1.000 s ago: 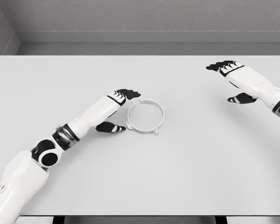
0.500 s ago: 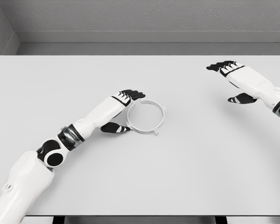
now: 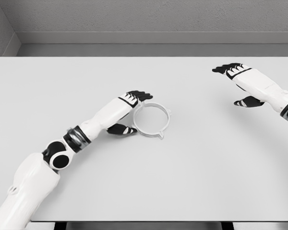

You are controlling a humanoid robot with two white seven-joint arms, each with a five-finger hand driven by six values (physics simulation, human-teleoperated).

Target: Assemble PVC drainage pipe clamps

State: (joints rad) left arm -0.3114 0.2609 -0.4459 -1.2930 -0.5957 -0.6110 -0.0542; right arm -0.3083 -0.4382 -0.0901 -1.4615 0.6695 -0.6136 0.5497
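Now left robot hand [image 3: 128, 113] spread open, fingers and thumb flanking clamp ring [image 3: 151, 120] left edge; nothing grasped.

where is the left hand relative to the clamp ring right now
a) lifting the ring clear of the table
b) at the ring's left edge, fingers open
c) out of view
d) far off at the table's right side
b: the left hand sits against the left edge of the clamp ring, fingers spread, with the ring lying flat on the table.
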